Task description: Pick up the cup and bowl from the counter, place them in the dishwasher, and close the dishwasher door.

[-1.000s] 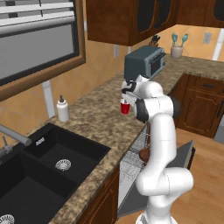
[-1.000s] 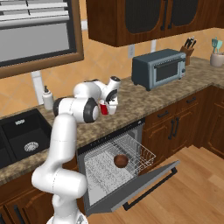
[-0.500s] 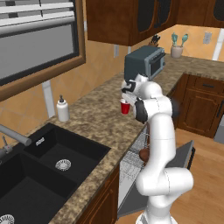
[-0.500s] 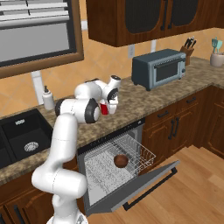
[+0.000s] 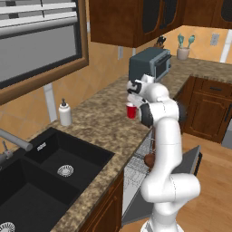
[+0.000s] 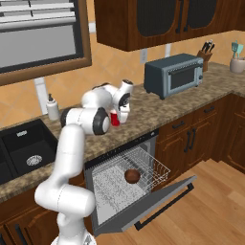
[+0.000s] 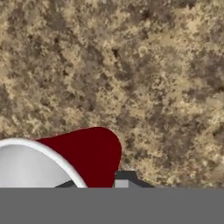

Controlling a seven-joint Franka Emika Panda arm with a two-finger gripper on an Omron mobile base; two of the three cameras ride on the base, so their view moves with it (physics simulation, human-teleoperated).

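Gripper point(image 5: 132, 103) clamped on cup point(image 5: 131, 111) rim on counter point(image 5: 99, 118) back from front edge, for lifting into dishwasher point(image 6: 125, 178); bowl point(image 6: 132, 176) already racked, door point(image 6: 158, 203) left open

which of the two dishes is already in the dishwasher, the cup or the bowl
The bowl: it sits on the white rack inside the open dishwasher. The red cup is up at the counter, with the gripper shut on it.

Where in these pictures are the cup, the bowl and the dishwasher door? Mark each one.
cup point(image 5: 131, 111): left base view, red side wall.
bowl point(image 6: 132, 176): right base view, rounded dark outside, in the rack.
dishwasher door point(image 6: 160, 199): right base view, inner face of the open panel.
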